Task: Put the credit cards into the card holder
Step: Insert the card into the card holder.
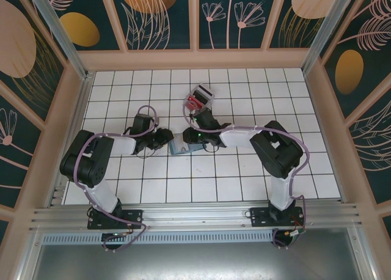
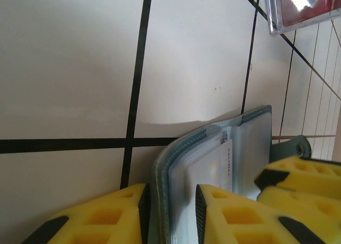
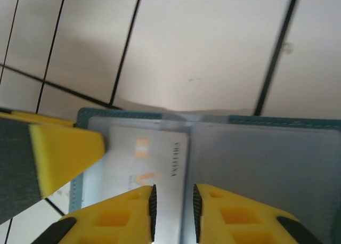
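Surface: a white tiled tabletop (image 1: 244,84) with thin black grid lines, matte and bare around my arms.
Room: walls (image 1: 165,17) of dark teal panels painted with pale flowers and orange discs, framed in light wood; an aluminium rail (image 1: 195,214) runs along the near edge where my bases are bolted.
Card holder: the teal card holder (image 3: 266,164) sits near the middle of the tiles between my two wrists, opened, its lighter blue slot pockets facing my right wrist camera.
Pale card: a pale card (image 3: 146,159) with small orange marks sits in the holder's left half.
Left gripper: my left gripper (image 2: 171,201) straddles the raised teal cover, one yellow finger on each side; the jaws stand a little apart and I cannot tell whether they press on it.
Right gripper: my right gripper (image 3: 173,201) points at the pale card with only a narrow gap between its pads; I cannot tell whether it has hold of anything.
Clear tray: a clear tray (image 1: 206,94) lies farther back, apart from the holder.
Red cards: red cards (image 1: 195,101) rest in that tray.
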Action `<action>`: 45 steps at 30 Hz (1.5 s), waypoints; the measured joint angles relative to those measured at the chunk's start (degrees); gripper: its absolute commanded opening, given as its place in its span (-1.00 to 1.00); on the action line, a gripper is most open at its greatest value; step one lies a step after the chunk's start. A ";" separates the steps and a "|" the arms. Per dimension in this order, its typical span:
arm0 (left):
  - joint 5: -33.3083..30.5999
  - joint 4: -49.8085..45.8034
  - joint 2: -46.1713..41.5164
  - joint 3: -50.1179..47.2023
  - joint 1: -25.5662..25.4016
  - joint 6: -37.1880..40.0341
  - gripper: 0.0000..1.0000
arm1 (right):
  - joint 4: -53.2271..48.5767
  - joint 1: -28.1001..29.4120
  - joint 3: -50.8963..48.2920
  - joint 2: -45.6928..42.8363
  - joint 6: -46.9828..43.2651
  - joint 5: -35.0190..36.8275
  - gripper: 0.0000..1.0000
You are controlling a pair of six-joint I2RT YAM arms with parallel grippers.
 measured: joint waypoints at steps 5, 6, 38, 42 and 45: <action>0.02 0.02 0.00 0.00 0.00 0.00 -0.36 | -1.22 1.20 1.84 0.57 -0.70 0.09 -0.50; 0.04 0.02 0.00 0.00 0.00 0.00 -0.36 | -1.25 1.09 1.86 0.92 -0.70 0.13 -0.50; 0.20 5.35 -0.11 -2.60 0.00 -1.79 -0.41 | -0.17 3.82 4.42 5.18 0.26 -10.47 -0.47; 0.11 6.43 -0.13 -3.10 0.00 -2.43 -0.41 | 3.28 3.50 3.02 5.18 1.68 -14.53 -0.47; -0.76 6.40 -0.48 -3.39 -0.22 -2.45 -0.47 | 4.00 3.13 2.38 5.03 2.14 -14.91 -0.46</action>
